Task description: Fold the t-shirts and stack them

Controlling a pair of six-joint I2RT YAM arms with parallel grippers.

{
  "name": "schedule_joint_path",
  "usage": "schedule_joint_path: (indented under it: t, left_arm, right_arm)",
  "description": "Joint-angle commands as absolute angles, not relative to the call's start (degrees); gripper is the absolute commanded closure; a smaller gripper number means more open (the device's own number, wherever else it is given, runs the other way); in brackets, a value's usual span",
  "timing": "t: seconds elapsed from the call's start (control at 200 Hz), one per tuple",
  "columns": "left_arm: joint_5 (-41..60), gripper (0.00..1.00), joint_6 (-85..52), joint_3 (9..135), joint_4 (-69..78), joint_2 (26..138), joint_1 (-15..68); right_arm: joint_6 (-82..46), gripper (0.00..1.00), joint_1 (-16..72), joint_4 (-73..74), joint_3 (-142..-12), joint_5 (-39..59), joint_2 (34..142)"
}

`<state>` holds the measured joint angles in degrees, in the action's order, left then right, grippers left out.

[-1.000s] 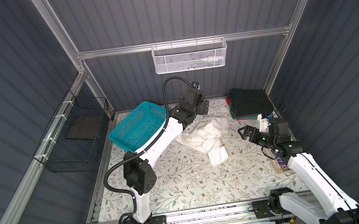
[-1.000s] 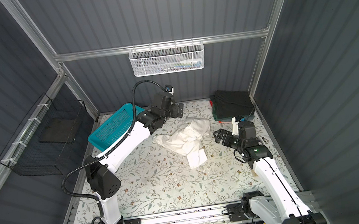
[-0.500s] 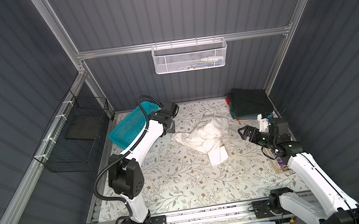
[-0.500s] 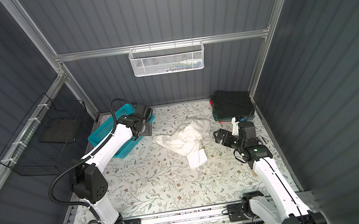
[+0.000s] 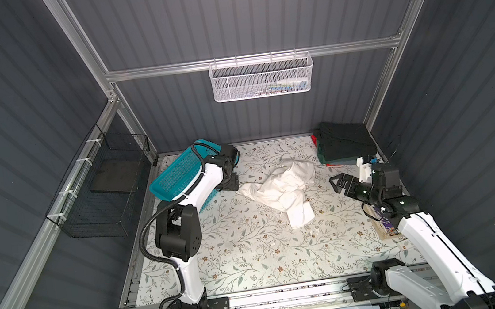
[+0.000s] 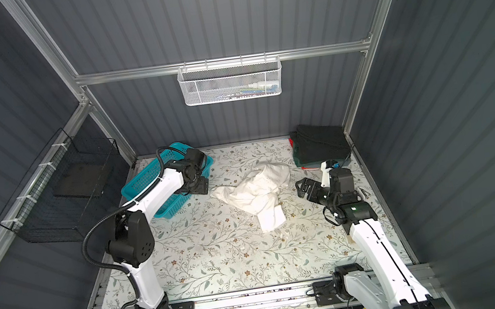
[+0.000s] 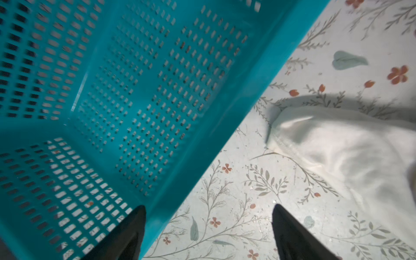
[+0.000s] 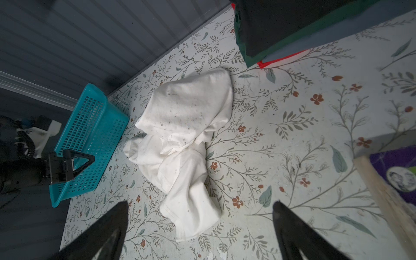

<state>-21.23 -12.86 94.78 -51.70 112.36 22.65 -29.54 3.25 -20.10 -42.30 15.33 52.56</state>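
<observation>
Claws gape empty: your left gripper (image 7: 208, 207) straddles the teal basket (image 7: 135, 90) rim, likely to clear room; right gripper (image 8: 200, 204) faces the crumpled off-white t-shirt (image 8: 186, 126).

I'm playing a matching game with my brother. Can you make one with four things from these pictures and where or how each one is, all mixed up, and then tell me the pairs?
Things:
1. off-white t-shirt
2. teal basket
3. folded shirts
4. white wire basket

Where or how:
A. hanging up high at the back
B. stacked in the far right corner
C. crumpled in the middle of the table
D. at the far left side

Pairs: 1-C, 2-D, 3-B, 4-A.
</observation>
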Motion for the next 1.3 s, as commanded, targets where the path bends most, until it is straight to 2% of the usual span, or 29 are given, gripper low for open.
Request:
schedule_joint_path:
  t: [0.0,0.19,0.405,0.82,1.146,1.296]
  left_arm:
    - [-19.41,0.15,-12.46,98.57,-53.94,115.76,20.77]
    - [-16.60,0.44,-14.06,101.53,-53.15,118.45,16.79]
    - [-14.83,0.57,-17.91,104.01,-53.61,121.02,12.59]
    - [-11.94,0.62,-24.09,110.35,-54.22,126.56,6.23]
    - [-18.68,0.65,-16.72,122.10,-54.30,134.37,5.17]
    - [-20.88,0.70,-13.17,126.69,-53.95,137.60,4.97]
  right_arm:
    - [-29.20,0.01,2.94,-20.78,-42.48,14.90,52.38]
    - [-29.43,0.01,2.97,-21.19,-43.97,14.63,52.82]
    - [-29.53,0.01,2.90,-21.27,-44.21,14.11,52.63]
    - [-29.42,0.01,2.81,-21.71,-44.21,14.41,52.91]
    - [-29.66,0.01,2.81,-21.87,-44.19,14.64,53.49]
    - [-29.86,0.01,2.81,-21.97,-44.56,14.58,53.83]
